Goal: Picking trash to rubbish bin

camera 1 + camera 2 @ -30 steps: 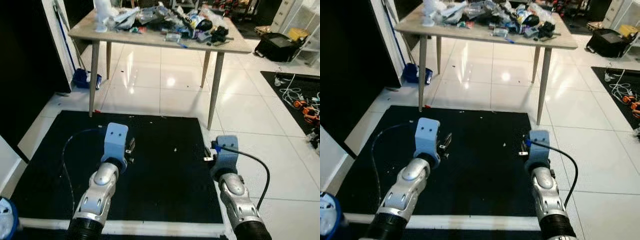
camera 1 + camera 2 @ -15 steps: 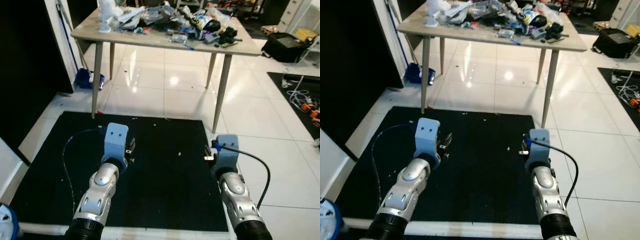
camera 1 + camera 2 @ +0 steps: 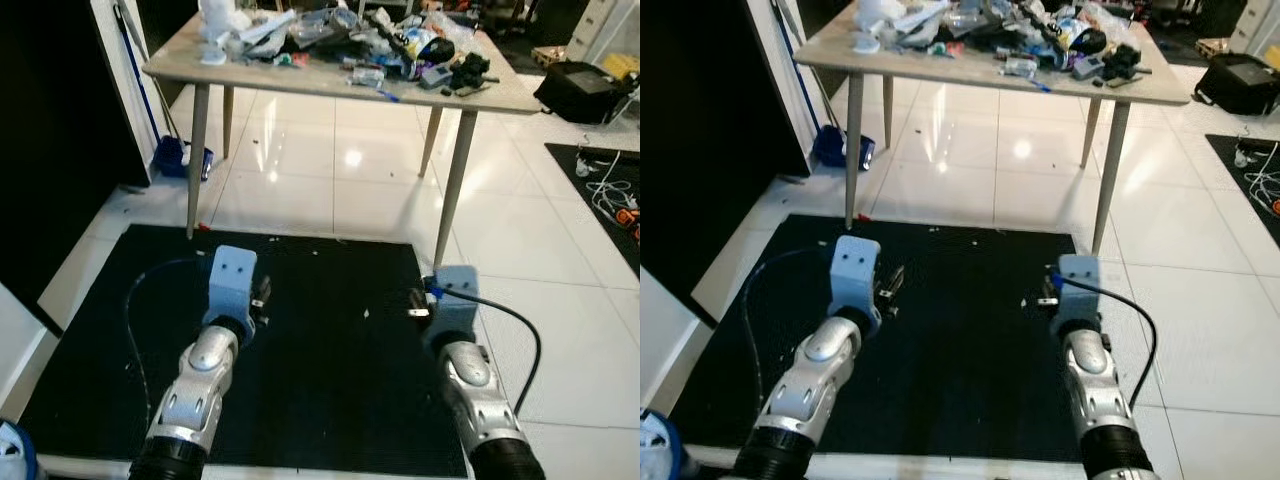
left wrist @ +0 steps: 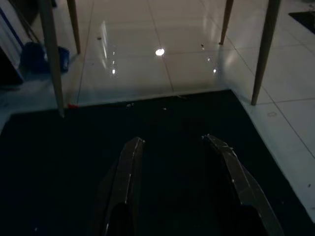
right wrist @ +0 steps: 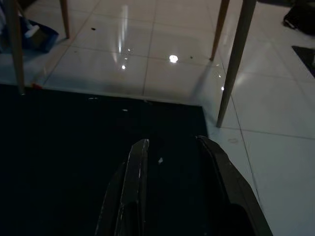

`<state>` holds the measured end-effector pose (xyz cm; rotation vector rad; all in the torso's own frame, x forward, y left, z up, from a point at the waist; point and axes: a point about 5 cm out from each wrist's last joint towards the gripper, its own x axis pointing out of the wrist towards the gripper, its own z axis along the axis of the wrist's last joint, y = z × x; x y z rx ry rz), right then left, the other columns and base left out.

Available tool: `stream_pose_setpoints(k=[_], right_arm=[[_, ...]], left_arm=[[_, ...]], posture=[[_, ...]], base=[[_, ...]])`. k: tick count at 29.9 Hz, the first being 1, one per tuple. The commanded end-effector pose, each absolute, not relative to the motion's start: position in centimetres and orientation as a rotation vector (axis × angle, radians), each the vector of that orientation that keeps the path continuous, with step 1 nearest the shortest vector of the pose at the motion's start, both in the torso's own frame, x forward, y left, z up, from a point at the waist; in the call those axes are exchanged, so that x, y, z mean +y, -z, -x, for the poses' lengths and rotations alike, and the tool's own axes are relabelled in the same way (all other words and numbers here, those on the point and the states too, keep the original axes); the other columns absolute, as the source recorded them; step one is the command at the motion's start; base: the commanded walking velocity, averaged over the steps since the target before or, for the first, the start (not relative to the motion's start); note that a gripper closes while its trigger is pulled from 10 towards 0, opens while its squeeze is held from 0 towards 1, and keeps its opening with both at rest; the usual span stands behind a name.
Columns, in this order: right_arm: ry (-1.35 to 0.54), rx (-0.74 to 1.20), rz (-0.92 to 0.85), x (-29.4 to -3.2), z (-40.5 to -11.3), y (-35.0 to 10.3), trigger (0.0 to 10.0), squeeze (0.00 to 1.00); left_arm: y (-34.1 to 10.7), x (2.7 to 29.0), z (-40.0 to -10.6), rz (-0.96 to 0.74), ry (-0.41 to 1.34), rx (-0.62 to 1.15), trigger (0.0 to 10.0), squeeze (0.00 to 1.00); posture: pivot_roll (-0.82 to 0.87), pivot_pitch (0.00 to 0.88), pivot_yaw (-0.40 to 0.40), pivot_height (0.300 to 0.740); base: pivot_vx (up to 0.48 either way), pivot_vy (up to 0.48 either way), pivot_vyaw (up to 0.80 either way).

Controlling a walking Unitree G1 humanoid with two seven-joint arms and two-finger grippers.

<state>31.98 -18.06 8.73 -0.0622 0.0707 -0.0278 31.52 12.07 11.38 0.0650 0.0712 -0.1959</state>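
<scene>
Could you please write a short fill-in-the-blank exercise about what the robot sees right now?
1. The trash lies piled on the wooden ____.
2. Both grippers, left gripper and right gripper, hang over a ____ mat.
3. The fingers of the left gripper are ____, with nothing between them.
4. The floor under the table is laid with glossy white ____.

Missing words: table; black; open; tiles
</scene>
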Motion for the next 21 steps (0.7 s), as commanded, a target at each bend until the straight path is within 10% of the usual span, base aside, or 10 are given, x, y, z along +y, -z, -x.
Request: stream_pose_setpoints(k=[1, 21], right_arm=[[0.026, 0.081, 0.059, -17.96, -31.82, -8.39, 10.0, 0.00], [0.025, 0.082, 0.059, -17.94, -31.89, -8.35, 10.0, 0.00]], left_arm=[[-10.96, 11.99, -31.40, -0.065, 0.199, 0.091, 10.0, 0.00], [-11.00, 12.00, -31.40, -0.069, 0.197, 0.087, 10.0, 0.00]], posture=[[-0.04, 0.131, -0.040, 0.740], [-0.04, 0.128, -0.045, 0.740]], base=[[0.281, 0.000, 0.00], [0.277, 0.000, -0.30]])
